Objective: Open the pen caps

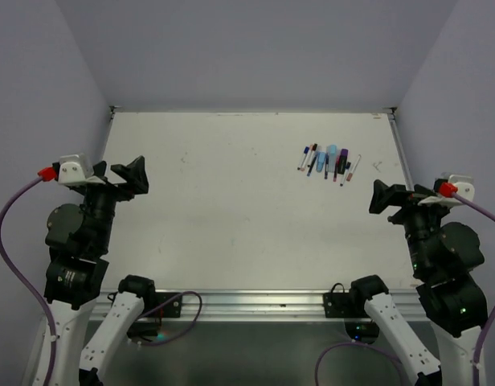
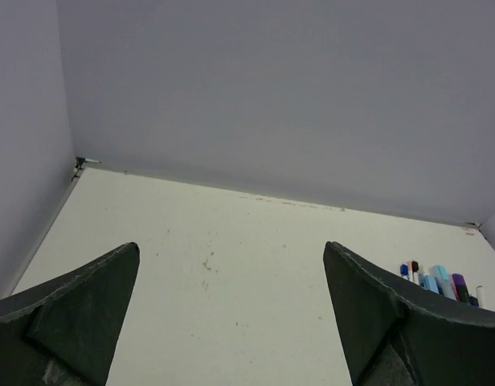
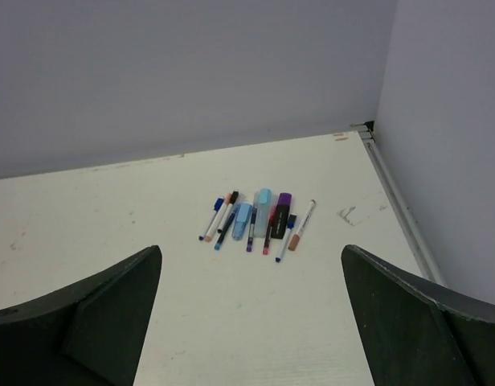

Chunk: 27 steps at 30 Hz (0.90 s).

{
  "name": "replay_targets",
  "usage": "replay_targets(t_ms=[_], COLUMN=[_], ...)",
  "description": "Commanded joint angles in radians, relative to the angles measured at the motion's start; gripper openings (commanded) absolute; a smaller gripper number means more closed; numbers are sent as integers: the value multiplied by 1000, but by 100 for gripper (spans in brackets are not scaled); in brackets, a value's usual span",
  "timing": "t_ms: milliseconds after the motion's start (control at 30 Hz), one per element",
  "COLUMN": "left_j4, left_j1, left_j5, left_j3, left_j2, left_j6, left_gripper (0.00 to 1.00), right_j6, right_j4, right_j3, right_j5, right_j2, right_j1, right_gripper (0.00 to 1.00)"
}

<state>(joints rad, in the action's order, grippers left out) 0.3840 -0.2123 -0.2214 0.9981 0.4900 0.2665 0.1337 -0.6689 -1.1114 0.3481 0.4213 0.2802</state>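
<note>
Several pens (image 1: 329,162) lie side by side in a row at the far right of the white table, all with caps on. In the right wrist view the pens (image 3: 259,219) lie ahead, with a light-blue highlighter (image 3: 263,211), a purple-capped black marker (image 3: 282,215) and a brown-capped white pen (image 3: 300,225) among them. The pens' tops show at the right edge of the left wrist view (image 2: 440,283). My left gripper (image 1: 135,175) is open and empty at the left edge. My right gripper (image 1: 382,197) is open and empty, near and right of the pens.
The table (image 1: 231,209) is walled at the back and both sides. A metal rail (image 1: 255,301) runs along the near edge. A small scuff mark (image 3: 353,213) lies right of the pens.
</note>
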Motion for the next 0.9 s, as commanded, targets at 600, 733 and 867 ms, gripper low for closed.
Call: replay_targets(t_ms=[600,733,867], left_j4=[-166,-232,-254], left_j1=[-6,-7,-6], left_j5=[172,180,163], left_j3=[-147,-206,-233], left_j2=[257,301,337], left_j6=[16,14,5], left_gripper=[100,100,100], right_j6=[263,331,374], right_j4=[-87,-58,-9], right_j3=[-133,-192,-260], right_j5=[-25,-21,-37], right_j2=[684,867,1057], right_j1=[-4,-6,-4], right_gripper=[99,95,80])
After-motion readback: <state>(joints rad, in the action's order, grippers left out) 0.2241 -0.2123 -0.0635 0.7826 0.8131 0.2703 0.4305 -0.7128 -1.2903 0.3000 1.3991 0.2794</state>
